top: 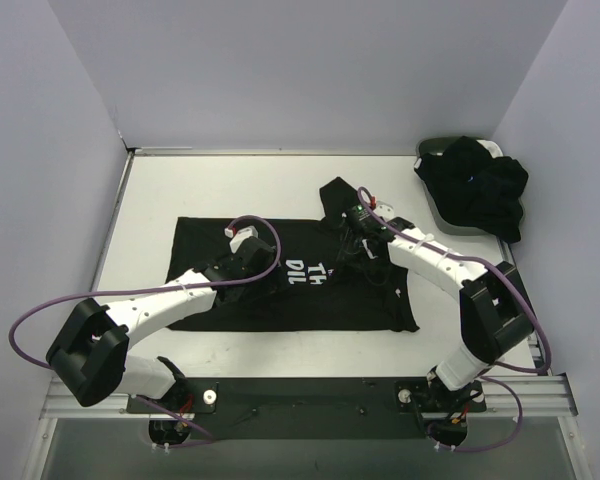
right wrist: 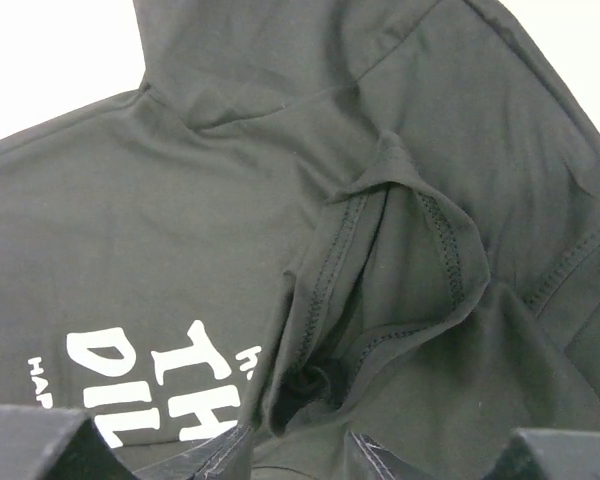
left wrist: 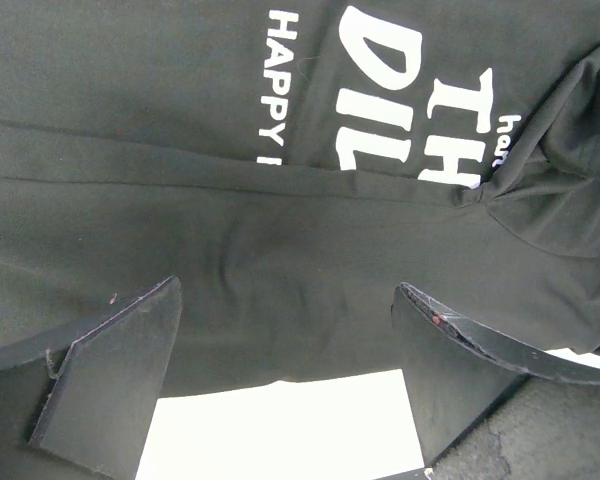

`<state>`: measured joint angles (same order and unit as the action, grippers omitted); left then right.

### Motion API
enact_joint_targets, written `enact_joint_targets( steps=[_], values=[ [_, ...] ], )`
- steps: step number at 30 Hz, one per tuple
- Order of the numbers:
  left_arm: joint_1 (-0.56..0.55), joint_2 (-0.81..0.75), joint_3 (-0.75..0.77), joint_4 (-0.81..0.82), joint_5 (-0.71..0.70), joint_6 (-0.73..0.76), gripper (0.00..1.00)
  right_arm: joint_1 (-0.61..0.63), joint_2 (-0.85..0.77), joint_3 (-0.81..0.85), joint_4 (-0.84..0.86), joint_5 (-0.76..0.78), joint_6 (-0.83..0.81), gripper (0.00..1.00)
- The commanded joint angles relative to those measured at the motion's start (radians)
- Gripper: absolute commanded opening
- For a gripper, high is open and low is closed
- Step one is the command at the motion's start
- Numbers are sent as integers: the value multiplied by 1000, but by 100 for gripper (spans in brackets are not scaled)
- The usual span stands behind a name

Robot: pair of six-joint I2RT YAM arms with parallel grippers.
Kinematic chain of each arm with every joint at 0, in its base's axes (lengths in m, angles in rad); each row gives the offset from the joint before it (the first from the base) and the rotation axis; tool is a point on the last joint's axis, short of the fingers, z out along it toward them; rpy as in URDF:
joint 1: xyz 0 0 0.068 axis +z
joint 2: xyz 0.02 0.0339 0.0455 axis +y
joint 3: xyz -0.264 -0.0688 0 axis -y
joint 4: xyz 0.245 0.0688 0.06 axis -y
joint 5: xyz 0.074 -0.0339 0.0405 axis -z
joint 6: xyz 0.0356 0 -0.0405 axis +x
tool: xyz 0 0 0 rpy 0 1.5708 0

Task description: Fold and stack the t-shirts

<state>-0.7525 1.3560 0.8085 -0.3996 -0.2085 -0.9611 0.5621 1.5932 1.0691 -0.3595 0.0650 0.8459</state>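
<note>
A black t-shirt with white printed lettering lies spread on the white table. My left gripper hovers open over the shirt's left half. In the left wrist view its fingers straddle the shirt's edge with bare table between them. My right gripper is partly open over the same shirt near the sleeve and collar seams. No cloth is pinched between its fingertips, and the collar is raised beyond them.
A dark oval basket stands at the back right corner with a pile of black shirts heaped in it and hanging over its rim. A sliver of white shows behind the pile. Grey walls enclose the table on three sides.
</note>
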Motion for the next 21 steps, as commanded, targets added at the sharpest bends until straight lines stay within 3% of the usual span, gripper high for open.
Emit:
enact_joint_targets(
  steps=[1,12,21],
  values=[
    [5,-12,0,27,-2,9,96,-14,28,8,-16,27,1,40],
    [19,-11,4,19,3,22,96,-62,73,3,13,10,-8,38],
    [27,-8,8,16,1,27,96,-67,106,2,28,-8,-2,24]
  ],
)
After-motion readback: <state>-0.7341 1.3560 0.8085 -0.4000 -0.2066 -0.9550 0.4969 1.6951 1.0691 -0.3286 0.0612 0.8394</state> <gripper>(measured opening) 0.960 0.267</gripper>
